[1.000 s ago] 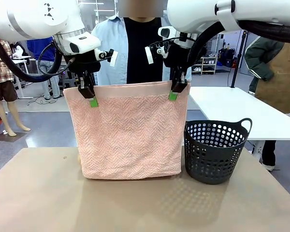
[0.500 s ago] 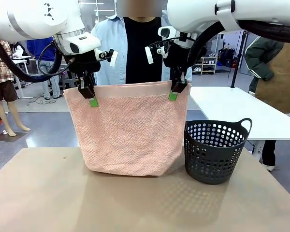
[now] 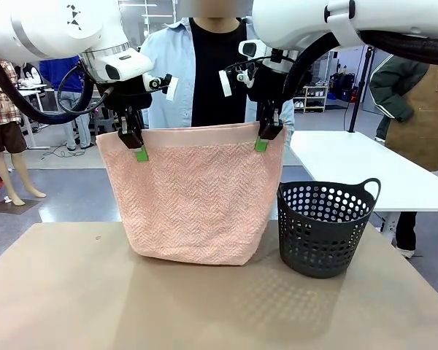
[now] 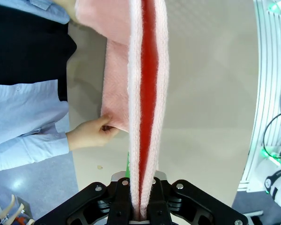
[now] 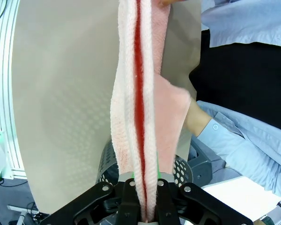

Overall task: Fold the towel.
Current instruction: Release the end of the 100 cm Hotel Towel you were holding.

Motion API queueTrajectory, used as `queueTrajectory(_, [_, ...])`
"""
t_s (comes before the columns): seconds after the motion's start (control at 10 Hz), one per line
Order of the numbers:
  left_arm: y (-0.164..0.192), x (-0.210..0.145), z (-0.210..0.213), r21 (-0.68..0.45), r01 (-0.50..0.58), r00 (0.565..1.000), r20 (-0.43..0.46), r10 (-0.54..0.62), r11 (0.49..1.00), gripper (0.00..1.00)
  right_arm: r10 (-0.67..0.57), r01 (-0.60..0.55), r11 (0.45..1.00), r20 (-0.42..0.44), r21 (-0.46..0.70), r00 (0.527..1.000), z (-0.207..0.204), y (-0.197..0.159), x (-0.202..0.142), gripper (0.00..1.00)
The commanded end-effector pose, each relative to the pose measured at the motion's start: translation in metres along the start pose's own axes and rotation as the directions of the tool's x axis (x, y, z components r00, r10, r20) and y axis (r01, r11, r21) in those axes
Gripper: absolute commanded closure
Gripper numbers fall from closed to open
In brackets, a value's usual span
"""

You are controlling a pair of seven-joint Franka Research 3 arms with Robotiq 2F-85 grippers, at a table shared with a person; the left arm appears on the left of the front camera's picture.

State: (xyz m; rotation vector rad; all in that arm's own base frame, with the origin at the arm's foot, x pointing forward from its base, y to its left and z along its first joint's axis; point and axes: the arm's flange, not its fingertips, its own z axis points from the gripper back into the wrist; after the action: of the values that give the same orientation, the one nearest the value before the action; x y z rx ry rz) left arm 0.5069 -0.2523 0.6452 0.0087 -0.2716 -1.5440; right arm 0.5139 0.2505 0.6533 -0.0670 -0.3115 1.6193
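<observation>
Now | left gripper [image 3: 136,146] pinches towel [image 3: 193,197] at its 10 o'clock corner | right gripper [image 3: 264,138] pinches 2 o'clock corner | basket [image 3: 325,232] at 4 o'clock.

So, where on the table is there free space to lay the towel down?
The table is bare along the near strip in front of the hanging towel and the basket, and at the left beside the towel. Crowded: the right, where the basket stands close to the towel, and behind it, where a person's hand holds a lower corner.
</observation>
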Motion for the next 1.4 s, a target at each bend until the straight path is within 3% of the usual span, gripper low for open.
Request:
queueTrajectory(0.0, [0.0002, -0.0003, 0.0002, 0.002, 0.000, 1.000, 0.000, 0.000, 1.000, 1.00, -0.001, 0.001, 1.000, 0.000, -0.003, 1.000, 0.0003, -0.0008, -0.0012, 1.00])
queueTrajectory(1.3, [0.0002, -0.0003, 0.0002, 0.002, 0.000, 1.000, 0.000, 0.000, 1.000, 1.00, -0.001, 0.001, 1.000, 0.000, -0.003, 1.000, 0.0003, -0.0008, -0.0012, 1.00])
